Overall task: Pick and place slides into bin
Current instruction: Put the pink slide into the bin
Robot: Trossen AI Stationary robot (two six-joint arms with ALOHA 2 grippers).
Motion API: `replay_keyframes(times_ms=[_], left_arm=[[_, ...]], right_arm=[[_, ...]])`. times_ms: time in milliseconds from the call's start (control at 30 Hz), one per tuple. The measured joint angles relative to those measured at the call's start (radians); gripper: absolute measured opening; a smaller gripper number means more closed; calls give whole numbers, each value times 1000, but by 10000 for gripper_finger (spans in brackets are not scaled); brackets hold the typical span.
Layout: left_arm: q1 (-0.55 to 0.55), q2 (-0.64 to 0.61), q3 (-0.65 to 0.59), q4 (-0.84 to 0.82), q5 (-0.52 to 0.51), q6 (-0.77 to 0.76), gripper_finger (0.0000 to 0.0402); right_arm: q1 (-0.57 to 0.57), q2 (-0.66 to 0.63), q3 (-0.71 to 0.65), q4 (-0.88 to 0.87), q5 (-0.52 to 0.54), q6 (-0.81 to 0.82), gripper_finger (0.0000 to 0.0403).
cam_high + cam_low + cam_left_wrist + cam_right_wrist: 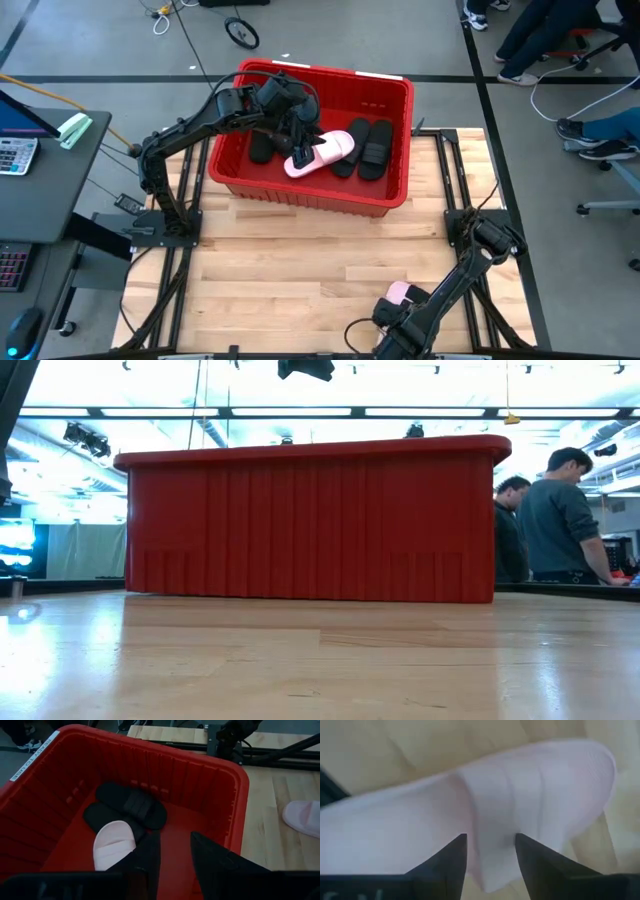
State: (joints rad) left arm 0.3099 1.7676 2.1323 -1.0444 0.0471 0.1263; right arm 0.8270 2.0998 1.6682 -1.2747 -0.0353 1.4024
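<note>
High view: left end effector [300, 150] hangs above the bin [395, 205], over the slides there; right end effector [395, 308] sits low over the last pink slide [400, 291] on the worktop [300, 270].

Left wrist: its fingers part narrowly, empty.

Right wrist: fingers straddle the strap, not yet closed. We should seat deeper, then close squarely.

Low view shows the bin's wall.
</note>
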Motion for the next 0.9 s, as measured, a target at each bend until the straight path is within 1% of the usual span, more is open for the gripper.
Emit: replay_keyframes(times_ms=[67, 200, 333, 500, 567, 800, 900], left_arm=[[0, 0, 0, 0, 0, -2, 114], [0, 0, 0, 0, 0, -2, 116], [0, 0, 0, 0, 0, -2, 111], [0, 0, 0, 0, 0, -2, 113], [0, 0, 0, 0, 0, -2, 115], [0, 0, 0, 0, 0, -3, 111], [0, 0, 0, 0, 0, -2, 108]], right_arm=[[0, 0, -22, -19, -5, 5, 174], [-1, 0, -43, -136, 2, -4, 166], [0, 0, -44, -212, 63, 30, 156], [0, 0, -44, -224, 169, 34, 144], [-2, 0, -44, -224, 195, 37, 138], [-2, 0, -46, -224, 193, 38, 115], [-2, 0, -70, -225, 192, 73, 105]])
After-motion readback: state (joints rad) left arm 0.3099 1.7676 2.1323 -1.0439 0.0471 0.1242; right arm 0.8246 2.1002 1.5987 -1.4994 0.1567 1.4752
